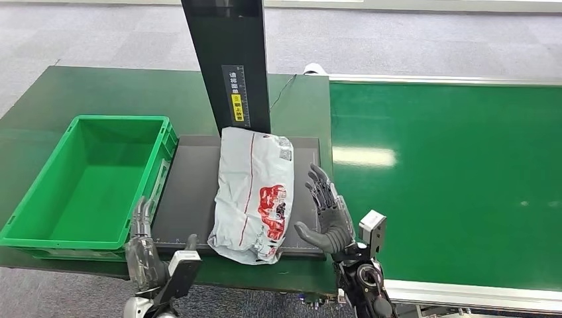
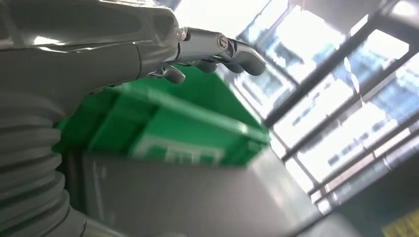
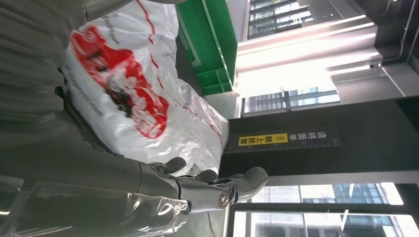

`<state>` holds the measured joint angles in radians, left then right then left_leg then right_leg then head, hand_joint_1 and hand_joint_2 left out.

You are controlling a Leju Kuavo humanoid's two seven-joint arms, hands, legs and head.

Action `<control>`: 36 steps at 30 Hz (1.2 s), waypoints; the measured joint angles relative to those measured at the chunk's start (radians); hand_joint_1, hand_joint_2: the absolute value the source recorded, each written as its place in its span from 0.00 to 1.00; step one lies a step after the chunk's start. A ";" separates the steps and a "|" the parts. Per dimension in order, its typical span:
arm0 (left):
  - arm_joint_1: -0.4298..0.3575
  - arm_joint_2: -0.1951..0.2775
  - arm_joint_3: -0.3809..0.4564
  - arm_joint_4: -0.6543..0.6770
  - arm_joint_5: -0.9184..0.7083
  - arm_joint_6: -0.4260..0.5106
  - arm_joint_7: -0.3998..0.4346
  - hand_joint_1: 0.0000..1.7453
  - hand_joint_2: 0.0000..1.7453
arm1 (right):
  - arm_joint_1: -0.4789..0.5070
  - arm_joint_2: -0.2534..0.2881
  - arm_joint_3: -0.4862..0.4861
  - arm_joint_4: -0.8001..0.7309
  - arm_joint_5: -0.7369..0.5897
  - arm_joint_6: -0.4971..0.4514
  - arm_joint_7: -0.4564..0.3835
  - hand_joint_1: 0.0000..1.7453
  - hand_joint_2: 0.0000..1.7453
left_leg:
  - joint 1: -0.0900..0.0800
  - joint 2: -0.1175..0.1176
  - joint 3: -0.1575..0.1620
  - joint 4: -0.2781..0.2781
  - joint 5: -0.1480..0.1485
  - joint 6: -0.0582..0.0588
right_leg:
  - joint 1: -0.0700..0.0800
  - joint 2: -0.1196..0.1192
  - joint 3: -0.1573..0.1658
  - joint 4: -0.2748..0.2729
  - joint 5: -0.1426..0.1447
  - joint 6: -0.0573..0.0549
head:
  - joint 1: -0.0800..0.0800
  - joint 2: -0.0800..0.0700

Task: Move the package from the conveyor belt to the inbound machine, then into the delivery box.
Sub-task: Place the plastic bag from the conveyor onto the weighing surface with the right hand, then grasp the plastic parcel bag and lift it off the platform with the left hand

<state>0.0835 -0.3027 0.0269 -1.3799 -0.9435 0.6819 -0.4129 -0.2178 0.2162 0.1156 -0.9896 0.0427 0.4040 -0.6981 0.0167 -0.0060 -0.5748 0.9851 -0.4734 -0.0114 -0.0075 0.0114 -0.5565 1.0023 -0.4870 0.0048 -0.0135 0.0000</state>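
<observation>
One package (image 1: 253, 193) on scanner plate (image 1: 192, 199); one green bin (image 1: 93, 182); both hands' fingers spread, holding nothing.

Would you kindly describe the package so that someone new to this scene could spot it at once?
Find the tall black post rising between the green crate and the green conveyor belt. At its foot lies a dark flat platform, and the package lies on it, lengthwise toward the robot. It is the one crinkled white plastic bag, with a red print and a thin red line.
</observation>
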 joint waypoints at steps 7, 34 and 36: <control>0.020 -0.031 0.120 -0.202 -0.141 0.001 0.071 0.00 1.00 | 0.051 0.033 -0.045 -0.027 0.010 0.000 0.000 0.00 1.00 | 0.000 0.000 0.000 0.000 0.000 0.000 | 0.000 0.000 0.000 0.000 0.000 0.000 | 0.000 0.000; 0.073 0.093 -0.352 -0.102 -0.404 -0.202 0.410 0.00 1.00 | 0.200 0.084 -0.183 -0.239 0.039 -0.074 0.035 0.00 1.00 | 0.000 -0.001 0.000 0.000 -0.001 0.000 | -0.001 -0.001 0.000 0.000 -0.001 0.000 | 0.000 0.000; 0.075 0.109 -0.374 -0.115 -0.411 -0.205 0.419 0.00 1.00 | 0.204 0.084 -0.187 -0.240 0.038 -0.072 0.035 0.00 1.00 | 0.000 -0.001 0.000 0.000 0.000 0.000 | -0.001 -0.001 0.000 0.000 -0.001 0.000 | 0.000 0.000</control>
<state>0.1581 -0.1939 -0.3467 -1.4952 -1.3540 0.4769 0.0059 -0.0136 0.3002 -0.0715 -1.2295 0.0808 0.3325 -0.6629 0.0162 -0.0073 -0.5749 0.9851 -0.4739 -0.0110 -0.0080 0.0107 -0.5561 1.0019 -0.4877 0.0052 -0.0137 0.0000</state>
